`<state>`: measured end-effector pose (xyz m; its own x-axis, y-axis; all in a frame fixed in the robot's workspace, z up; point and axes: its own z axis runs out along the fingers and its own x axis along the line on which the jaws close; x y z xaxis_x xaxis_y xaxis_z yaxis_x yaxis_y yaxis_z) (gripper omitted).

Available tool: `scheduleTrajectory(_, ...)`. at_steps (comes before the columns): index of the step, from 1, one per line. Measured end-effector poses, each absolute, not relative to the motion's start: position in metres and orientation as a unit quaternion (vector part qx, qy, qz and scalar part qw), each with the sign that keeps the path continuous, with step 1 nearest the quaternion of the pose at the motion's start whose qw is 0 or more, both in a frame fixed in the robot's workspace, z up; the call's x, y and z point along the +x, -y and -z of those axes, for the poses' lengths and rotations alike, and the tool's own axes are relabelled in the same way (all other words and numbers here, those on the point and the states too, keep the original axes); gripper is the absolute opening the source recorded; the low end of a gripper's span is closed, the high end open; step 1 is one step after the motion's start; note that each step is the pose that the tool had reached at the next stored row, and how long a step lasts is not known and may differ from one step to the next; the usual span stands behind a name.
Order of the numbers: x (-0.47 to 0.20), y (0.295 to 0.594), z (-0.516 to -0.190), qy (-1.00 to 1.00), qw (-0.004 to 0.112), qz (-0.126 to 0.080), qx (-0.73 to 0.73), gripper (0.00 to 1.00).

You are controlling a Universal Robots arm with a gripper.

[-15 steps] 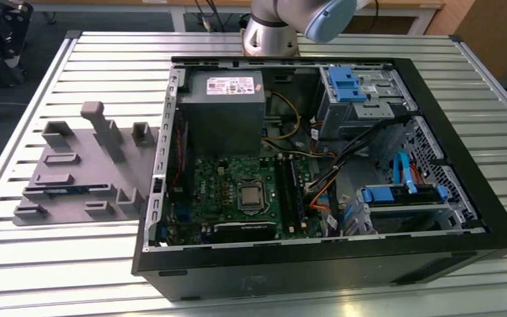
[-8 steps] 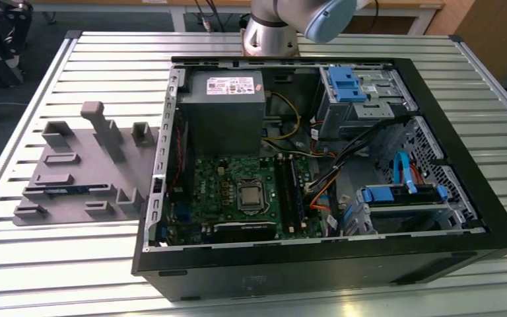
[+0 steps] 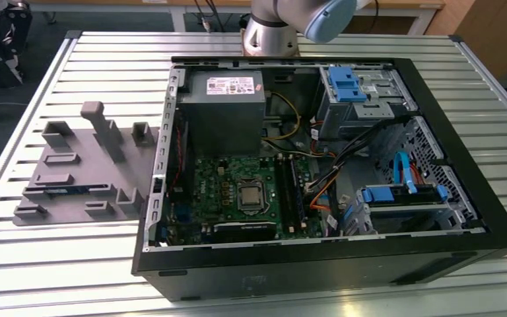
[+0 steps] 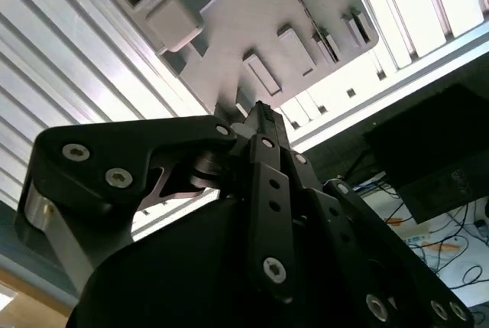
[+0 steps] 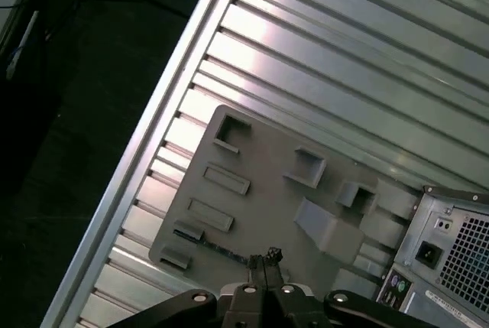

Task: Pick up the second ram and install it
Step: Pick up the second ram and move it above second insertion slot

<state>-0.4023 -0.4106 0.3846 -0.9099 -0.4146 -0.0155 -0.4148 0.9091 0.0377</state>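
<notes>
The second ram (image 5: 218, 248) is a thin dark stick lying in a slot along one edge of the grey holder tray (image 5: 260, 183). In the exterior view the ram (image 3: 64, 191) shows as a dark bluish strip low on the tray (image 3: 86, 142), at that view's left. My gripper (image 5: 264, 258) hangs well above the tray, its tips well away from the ram. Both fingers are pressed together with nothing between them. In the second wrist view the shut gripper (image 4: 260, 112) points at the tray (image 4: 252, 22).
An open black PC case (image 3: 324, 264) lies on the slatted metal table (image 3: 103, 53), to the exterior view's right of the tray. Inside are the green motherboard (image 3: 227, 191), long black slots (image 3: 287, 191), a grey power-supply box (image 3: 222, 99) and blue drive brackets (image 3: 346, 82). The arm's base (image 3: 267, 36) stands behind the case.
</notes>
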Motion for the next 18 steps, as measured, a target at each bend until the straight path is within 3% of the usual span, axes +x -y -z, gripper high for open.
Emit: scheduleTrajectory(18, -0.4038, 0.4106, -0.3823, -0.942, 0.001, -0.020, -0.334, 0.11)
